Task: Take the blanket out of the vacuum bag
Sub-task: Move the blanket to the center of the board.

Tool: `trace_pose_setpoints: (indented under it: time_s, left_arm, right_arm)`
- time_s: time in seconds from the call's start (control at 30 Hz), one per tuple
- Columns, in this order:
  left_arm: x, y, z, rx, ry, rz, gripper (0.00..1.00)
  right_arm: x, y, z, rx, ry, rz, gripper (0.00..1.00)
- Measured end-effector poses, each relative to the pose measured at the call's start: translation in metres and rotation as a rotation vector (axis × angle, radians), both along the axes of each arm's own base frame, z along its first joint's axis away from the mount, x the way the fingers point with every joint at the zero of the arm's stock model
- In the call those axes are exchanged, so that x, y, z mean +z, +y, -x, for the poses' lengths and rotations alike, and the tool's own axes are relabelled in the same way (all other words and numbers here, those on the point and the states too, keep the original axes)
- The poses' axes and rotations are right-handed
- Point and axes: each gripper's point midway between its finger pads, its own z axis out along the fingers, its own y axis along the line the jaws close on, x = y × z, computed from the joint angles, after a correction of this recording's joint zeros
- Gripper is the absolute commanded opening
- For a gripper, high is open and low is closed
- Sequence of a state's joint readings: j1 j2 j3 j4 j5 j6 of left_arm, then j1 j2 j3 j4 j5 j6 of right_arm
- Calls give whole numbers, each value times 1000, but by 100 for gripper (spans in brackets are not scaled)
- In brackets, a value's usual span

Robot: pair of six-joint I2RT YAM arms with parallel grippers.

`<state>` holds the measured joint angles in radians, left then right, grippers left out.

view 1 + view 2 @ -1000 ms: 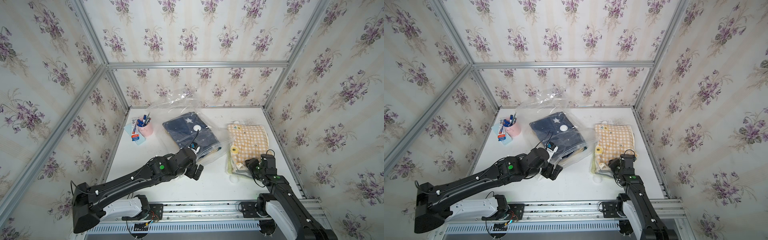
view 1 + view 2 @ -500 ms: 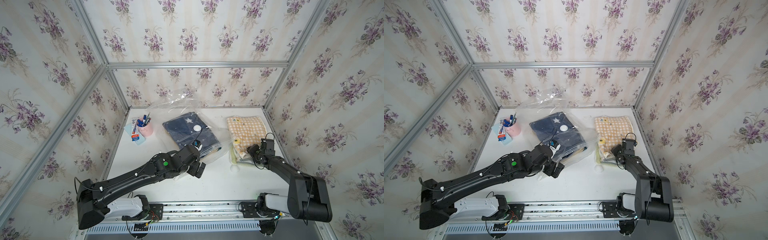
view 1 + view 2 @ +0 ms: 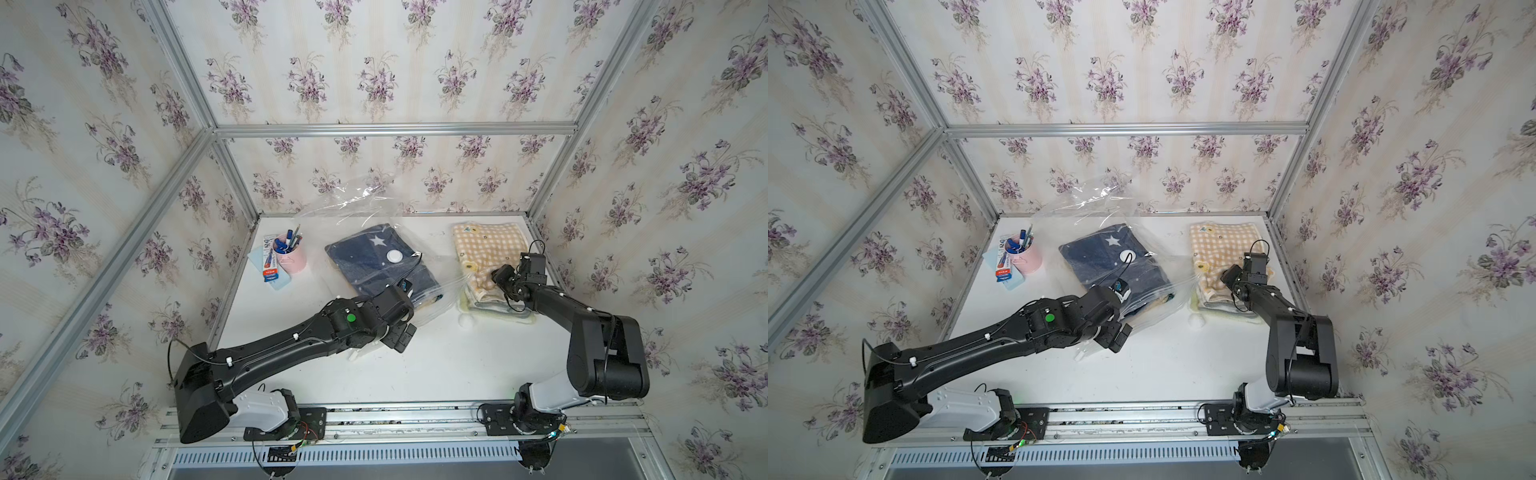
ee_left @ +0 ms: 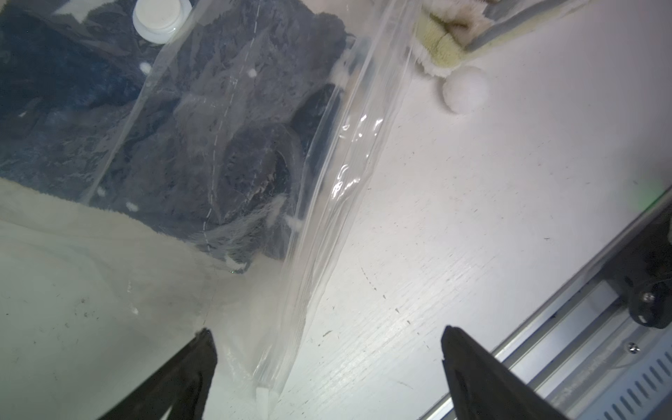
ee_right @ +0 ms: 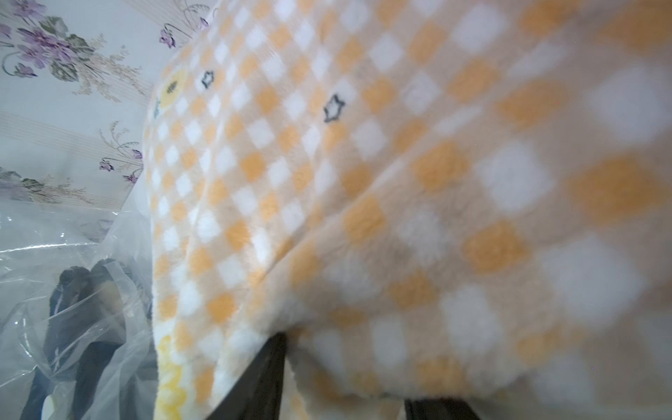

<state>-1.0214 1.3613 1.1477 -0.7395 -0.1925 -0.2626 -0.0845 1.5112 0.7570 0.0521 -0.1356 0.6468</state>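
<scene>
At the right side of the table, the right gripper is clamped on the checked blanket, which lies outside the vacuum bag just beside it; extraction of this blanket appears complete, so the next move should be to release it, while the left gripper, jaws apart and empty, hovers at the bag's corner.

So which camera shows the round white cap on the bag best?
The left wrist view: the cap is close and big. Both top views show only a small white dot. The right wrist view mostly shows the checked blanket.
</scene>
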Motion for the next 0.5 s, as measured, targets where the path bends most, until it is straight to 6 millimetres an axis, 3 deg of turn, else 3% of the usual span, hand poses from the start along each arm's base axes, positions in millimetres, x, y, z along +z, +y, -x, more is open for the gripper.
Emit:
trace_pose_setpoints:
  time_s: [0.17, 0.33, 0.5]
  left_arm:
    - [-13, 0, -8, -25, -13, -107, 90]
    - [-21, -5, -14, -45, -29, -156, 87]
    - [-30, -8, -16, -50, -23, -182, 83]
  right_arm:
    - [28, 3, 5, 22, -69, 7, 54]
    - [60, 10, 22, 50, -158, -1, 55]
    - [72, 19, 45, 85, -194, -20, 55]
